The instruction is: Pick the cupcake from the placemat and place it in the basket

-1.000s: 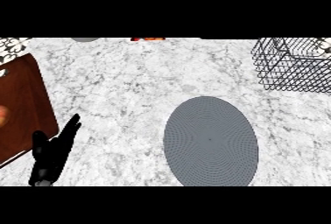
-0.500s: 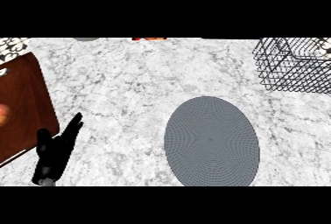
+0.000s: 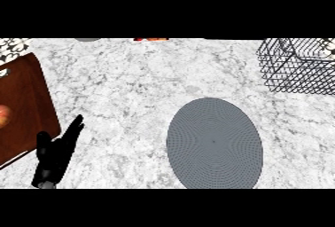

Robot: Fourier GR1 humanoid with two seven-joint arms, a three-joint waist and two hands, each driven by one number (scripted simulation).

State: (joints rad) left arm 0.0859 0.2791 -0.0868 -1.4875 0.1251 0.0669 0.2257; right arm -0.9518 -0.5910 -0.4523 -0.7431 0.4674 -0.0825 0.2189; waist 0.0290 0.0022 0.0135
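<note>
Near the lower left of the head view, the robot's black left hand is resting over the white-and-grey marbled surface, its fingers straight and spread a little, pointing toward the far side, holding nothing. Just to its left, a dark reddish-brown wooden board is lying on the surface, running off the left edge; a small pale orange shape at that edge is too cut off to identify. Right of centre, a grey oval woven placemat is lying flat, reaching down to the near edge of the view. On it no cupcake is showing, and I cannot tell where the cupcake is. At the far right, a black wire basket is standing on the surface, well apart from the placemat; whatever is inside cannot be made out. Along the far edge, a small red-orange object is peeking in, mostly cut off. No right hand is appearing anywhere.
</note>
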